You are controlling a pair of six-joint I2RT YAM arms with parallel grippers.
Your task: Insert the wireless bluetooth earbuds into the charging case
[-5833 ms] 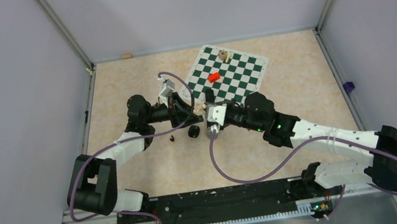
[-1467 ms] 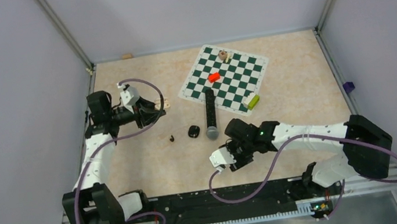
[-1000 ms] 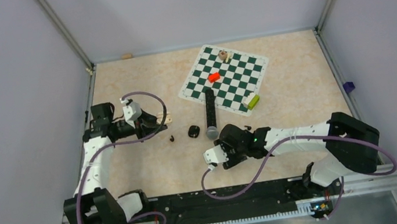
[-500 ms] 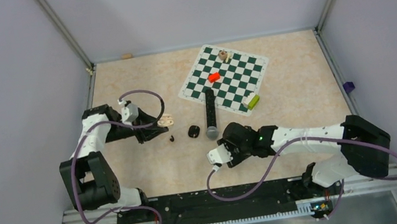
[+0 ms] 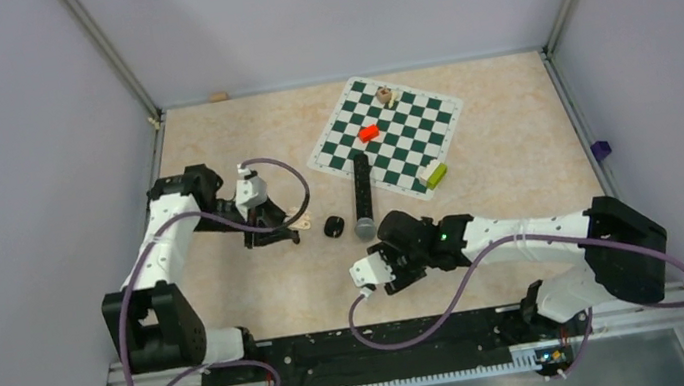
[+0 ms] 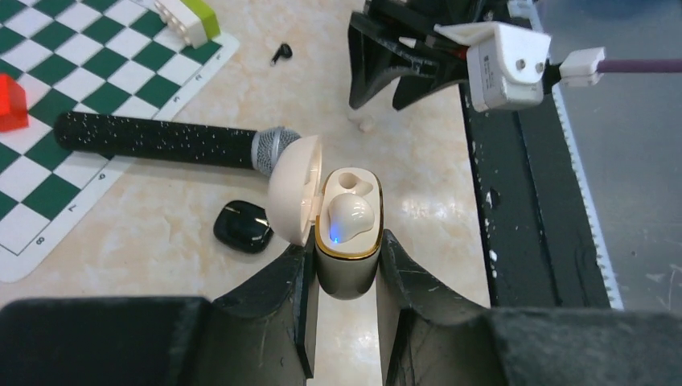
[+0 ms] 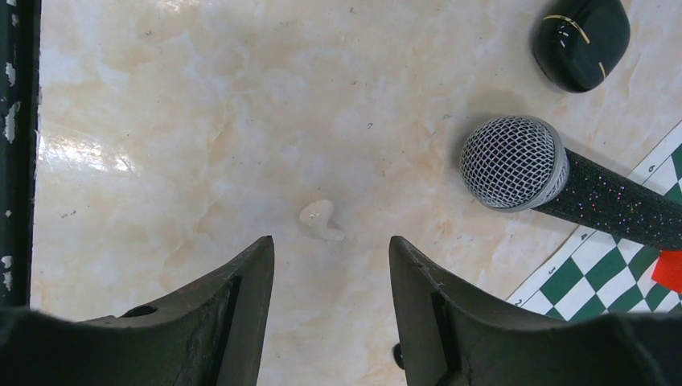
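My left gripper (image 6: 346,265) is shut on the off-white charging case (image 6: 347,256), whose lid stands open. One off-white earbud (image 6: 348,217) sits in it under a blue light, and the other socket is empty. In the top view this gripper (image 5: 294,222) is just left of the closed black case (image 5: 334,225). My right gripper (image 7: 330,265) is open and low over the table, with a loose off-white earbud (image 7: 320,220) just ahead of its jaws. That bud also shows in the left wrist view (image 6: 363,122). One black earbud (image 6: 281,53) lies beyond the microphone.
The black microphone (image 5: 361,195) lies between the arms, its head near the black case (image 7: 581,40). The chessboard mat (image 5: 412,143) behind carries a red piece (image 5: 369,133) and a yellow-green block (image 5: 435,175). The black rail (image 6: 515,241) runs along the near edge.
My left arm has moved a little left with the open case, staying near the black case. My right gripper has come down low over the loose off-white bud, turning on the way.
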